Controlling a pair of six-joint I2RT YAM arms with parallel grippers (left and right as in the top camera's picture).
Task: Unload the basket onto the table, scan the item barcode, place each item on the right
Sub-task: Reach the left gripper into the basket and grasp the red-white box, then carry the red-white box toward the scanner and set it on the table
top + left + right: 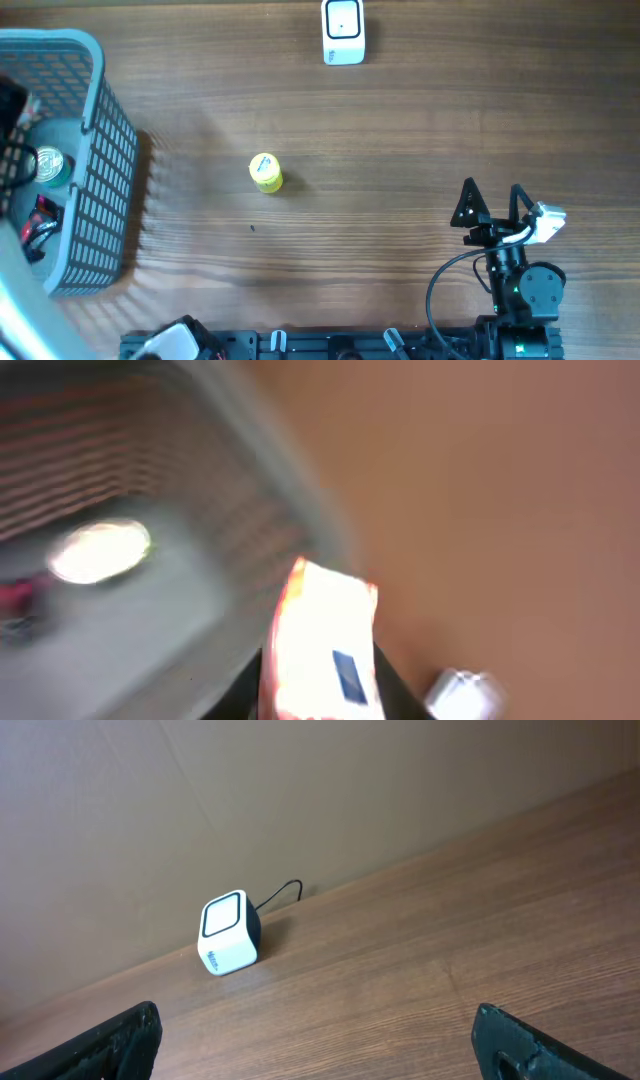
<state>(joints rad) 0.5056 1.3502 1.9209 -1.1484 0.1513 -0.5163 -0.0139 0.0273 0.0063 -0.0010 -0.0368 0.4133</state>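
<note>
The left gripper (320, 695) is closed on a white-orange packet (320, 625), whose long axis points straight out from the fingers. The right gripper (315, 1040) has its jaws wide open.

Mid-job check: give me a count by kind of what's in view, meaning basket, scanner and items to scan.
Grey plastic mesh basket: 1
White cube scanner: 1
Items to scan: 4 (small yellow container on the wooden table; silver-topped green can and red-and-black item in the basket; white-and-orange packet in the left gripper)
Total: 6
</note>
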